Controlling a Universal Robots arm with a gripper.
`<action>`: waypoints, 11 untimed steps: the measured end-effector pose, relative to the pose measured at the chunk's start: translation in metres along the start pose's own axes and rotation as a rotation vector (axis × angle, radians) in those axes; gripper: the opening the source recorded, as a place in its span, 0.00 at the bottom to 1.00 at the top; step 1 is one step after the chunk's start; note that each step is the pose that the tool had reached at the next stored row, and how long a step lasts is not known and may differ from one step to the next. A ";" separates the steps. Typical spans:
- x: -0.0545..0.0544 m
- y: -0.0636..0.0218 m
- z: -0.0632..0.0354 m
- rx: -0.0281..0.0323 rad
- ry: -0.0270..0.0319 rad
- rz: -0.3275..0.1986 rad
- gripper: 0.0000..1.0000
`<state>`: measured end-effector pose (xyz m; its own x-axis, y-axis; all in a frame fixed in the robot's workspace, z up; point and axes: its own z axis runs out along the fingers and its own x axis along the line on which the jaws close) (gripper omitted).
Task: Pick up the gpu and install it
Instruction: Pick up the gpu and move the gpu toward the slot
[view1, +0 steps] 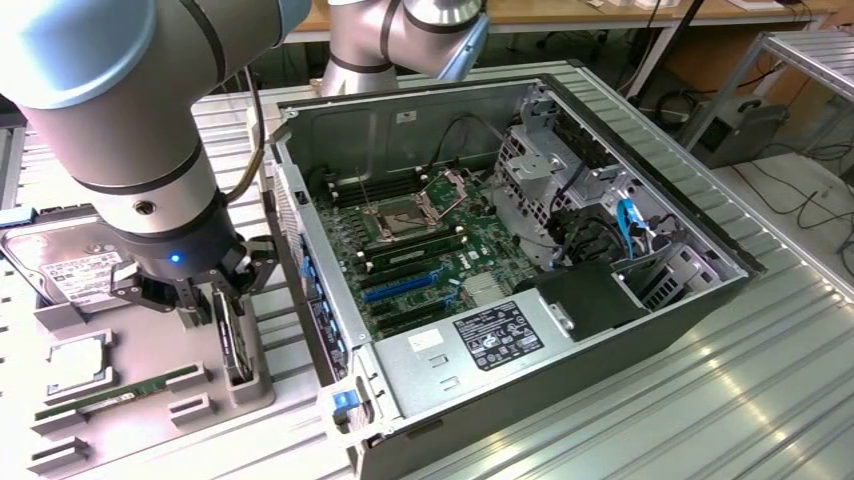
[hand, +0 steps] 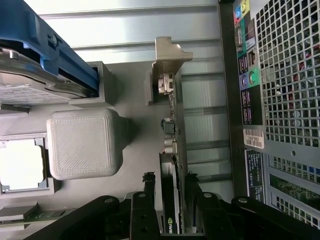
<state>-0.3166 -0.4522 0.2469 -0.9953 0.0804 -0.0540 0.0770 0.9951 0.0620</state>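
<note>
Grey holder tray (view1: 147, 350) beside the open computer case (view1: 534, 250): claw (hand: 172, 200) open astride the upright gpu (hand: 170, 165).

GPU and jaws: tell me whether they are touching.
Cannot tell. In the wrist view the gripper has a jaw on each side of the gpu, standing on edge in its holder, but the view shows neither contact nor gap plainly.

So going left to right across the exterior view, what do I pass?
Hard drive → gripper with its jaws either side of the gpu → open computer case → motherboard → drive cage.
</note>
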 end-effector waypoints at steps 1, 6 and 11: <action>0.000 0.0000 0.0001 0.0002 0.0000 0.000 0.38; 0.000 0.0000 0.0016 0.0004 -0.0001 0.000 0.38; 0.000 0.0000 0.0019 0.0007 -0.0001 0.001 0.27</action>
<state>-0.3166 -0.4522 0.2450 -0.9952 0.0811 -0.0541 0.0777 0.9951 0.0614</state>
